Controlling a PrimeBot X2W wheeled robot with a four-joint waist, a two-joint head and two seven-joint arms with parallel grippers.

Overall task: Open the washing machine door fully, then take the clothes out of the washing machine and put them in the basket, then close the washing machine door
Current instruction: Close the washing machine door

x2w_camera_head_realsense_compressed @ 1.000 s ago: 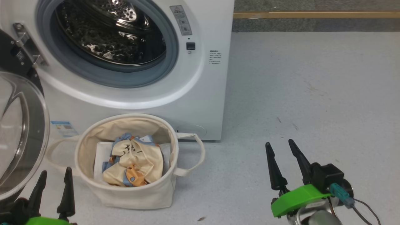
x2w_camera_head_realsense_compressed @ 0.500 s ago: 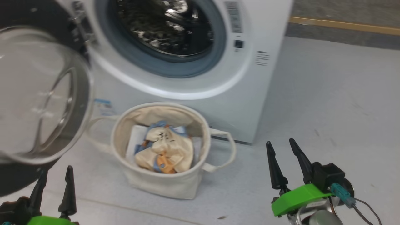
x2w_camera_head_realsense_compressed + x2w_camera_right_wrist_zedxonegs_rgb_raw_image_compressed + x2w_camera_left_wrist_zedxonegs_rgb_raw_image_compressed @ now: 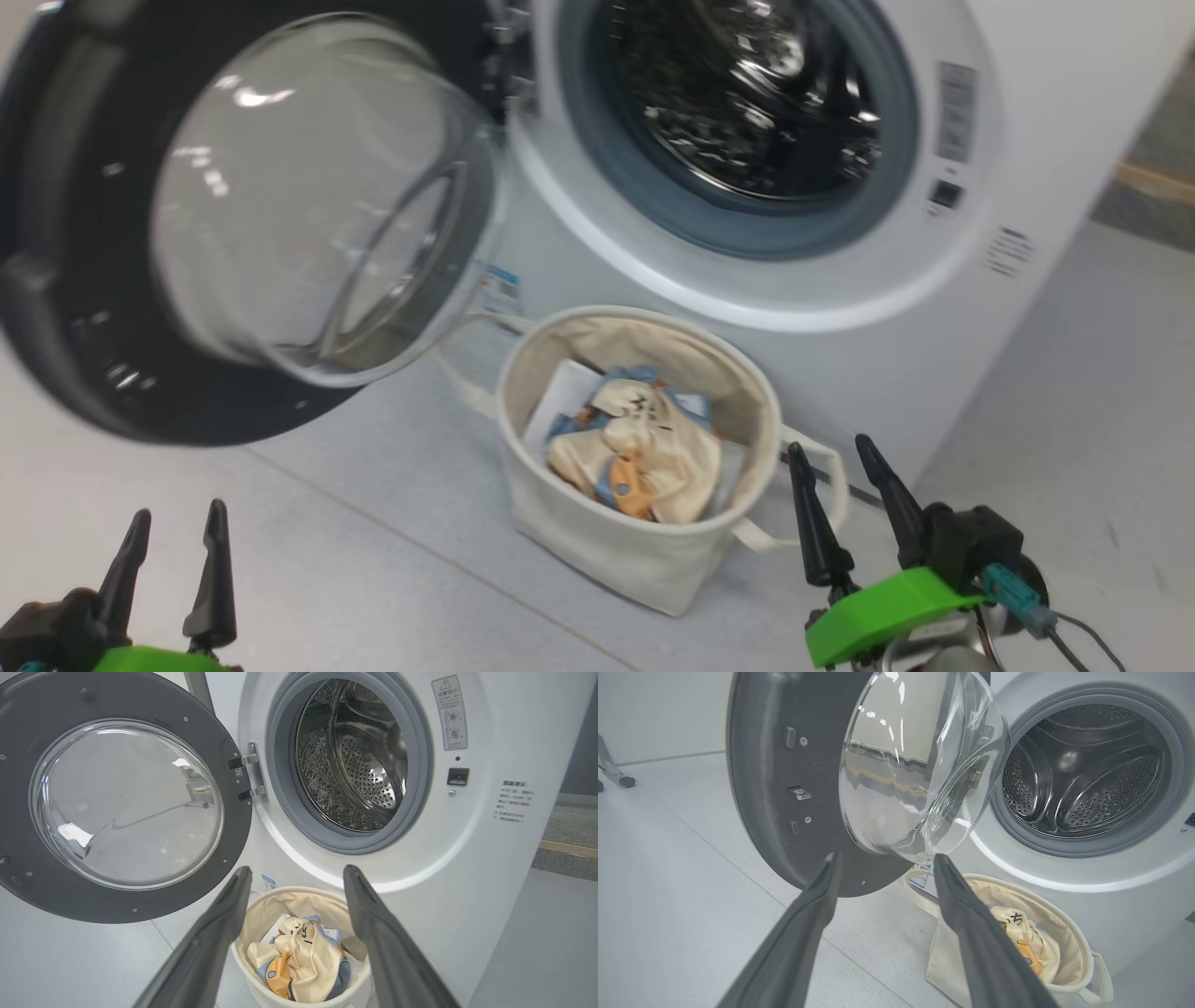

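Cream basket (image 3: 607,551), two clothes (image 3: 653,448), one door (image 3: 280,205)

pale grey speckled floor (image 3: 373,560), white wall (image 3: 658,714), wooden strip (image 3: 570,849) beyond

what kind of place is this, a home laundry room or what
Likely a laundry spot in a test room or workshop, not clearly a home: a white washing machine with its door open, a cloth basket holding clothes in front of it, and a bare pale grey floor.
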